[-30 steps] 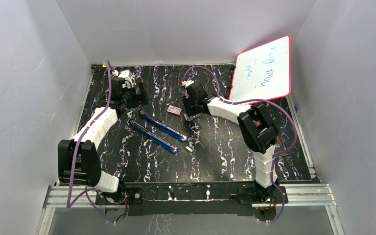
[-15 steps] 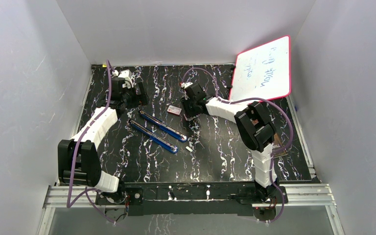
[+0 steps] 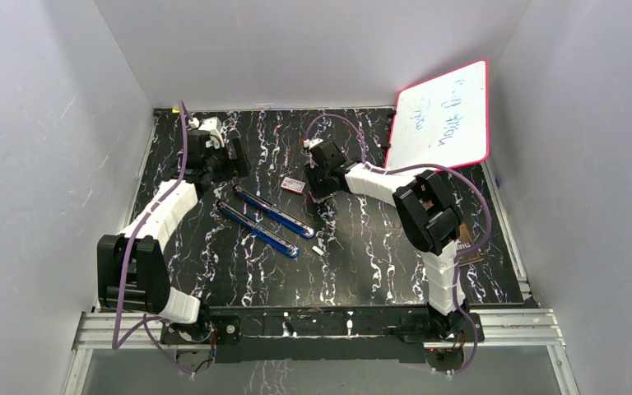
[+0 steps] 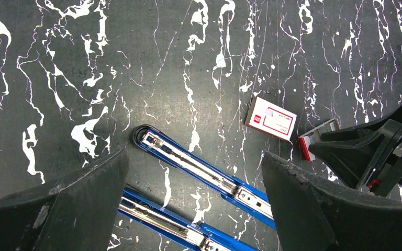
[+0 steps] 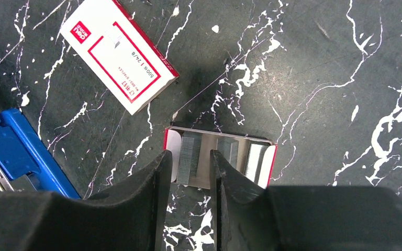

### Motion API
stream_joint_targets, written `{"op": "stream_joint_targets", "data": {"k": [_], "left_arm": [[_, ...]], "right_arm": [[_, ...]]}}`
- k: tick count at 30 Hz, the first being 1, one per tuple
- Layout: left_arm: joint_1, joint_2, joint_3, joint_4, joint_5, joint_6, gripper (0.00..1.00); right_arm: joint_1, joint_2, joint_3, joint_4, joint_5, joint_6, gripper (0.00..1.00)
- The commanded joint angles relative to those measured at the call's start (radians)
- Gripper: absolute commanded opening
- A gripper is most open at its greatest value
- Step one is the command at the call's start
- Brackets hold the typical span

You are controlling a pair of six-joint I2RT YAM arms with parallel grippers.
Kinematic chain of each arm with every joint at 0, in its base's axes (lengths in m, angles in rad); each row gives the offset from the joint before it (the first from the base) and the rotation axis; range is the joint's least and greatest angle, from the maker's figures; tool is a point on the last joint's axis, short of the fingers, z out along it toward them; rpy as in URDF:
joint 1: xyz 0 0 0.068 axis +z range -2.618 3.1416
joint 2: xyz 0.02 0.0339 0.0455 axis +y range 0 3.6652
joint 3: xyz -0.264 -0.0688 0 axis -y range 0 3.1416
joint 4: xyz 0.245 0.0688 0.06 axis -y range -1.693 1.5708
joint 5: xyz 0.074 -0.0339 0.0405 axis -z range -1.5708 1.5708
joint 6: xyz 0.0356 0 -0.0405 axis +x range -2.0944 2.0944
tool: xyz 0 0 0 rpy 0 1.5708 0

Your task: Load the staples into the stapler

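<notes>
Staples [image 5: 189,151] sat in an open tray [image 5: 239,157] just right of the blue stapler [image 3: 273,211]. Right gripper [image 5: 190,162] was partly open, straddling one strip, holding nothing yet. A crooked pinch could've snapped or flipped it.

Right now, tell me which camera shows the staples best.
The right wrist view: the staples lie as grey strips in their open tray, one strip between the right end effector's fingers. The left wrist view catches only the tray's corner; in the top view the end effector covers the tray.
</notes>
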Motion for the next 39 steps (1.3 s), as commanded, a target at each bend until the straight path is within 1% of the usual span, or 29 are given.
{"op": "stream_joint_targets", "data": {"k": [1, 5, 9, 12, 16, 33, 35, 39], "left_arm": [[0.005, -0.010, 0.036, -0.009, -0.003, 0.011, 0.97], [0.005, -0.009, 0.036, -0.009, -0.003, 0.011, 0.97], [0.004, -0.009, 0.038, -0.009, -0.002, 0.011, 0.97], [0.004, -0.009, 0.038, -0.009, -0.002, 0.011, 0.97], [0.004, -0.011, 0.037, -0.009, -0.005, 0.010, 0.97], [0.005, -0.011, 0.037, -0.010, -0.003, 0.010, 0.97], [0.005, -0.010, 0.036, -0.009, -0.002, 0.011, 0.97], [0.005, -0.010, 0.036, -0.009, -0.002, 0.011, 0.97]], "right_arm": [[0.003, 0.020, 0.049, -0.003, -0.008, 0.005, 0.38], [0.003, 0.022, 0.052, -0.006, -0.010, 0.004, 0.33], [0.003, 0.017, 0.051, -0.004, -0.010, 0.003, 0.25], [0.003, 0.007, 0.048, -0.001, -0.009, 0.003, 0.22], [0.004, -0.014, 0.048, 0.000, -0.005, 0.003, 0.20], [0.004, -0.098, 0.021, 0.003, 0.017, 0.002, 0.20], [0.003, -0.091, 0.023, 0.001, 0.017, 0.000, 0.22], [0.003, -0.066, 0.033, -0.006, 0.019, 0.000, 0.32]]}}
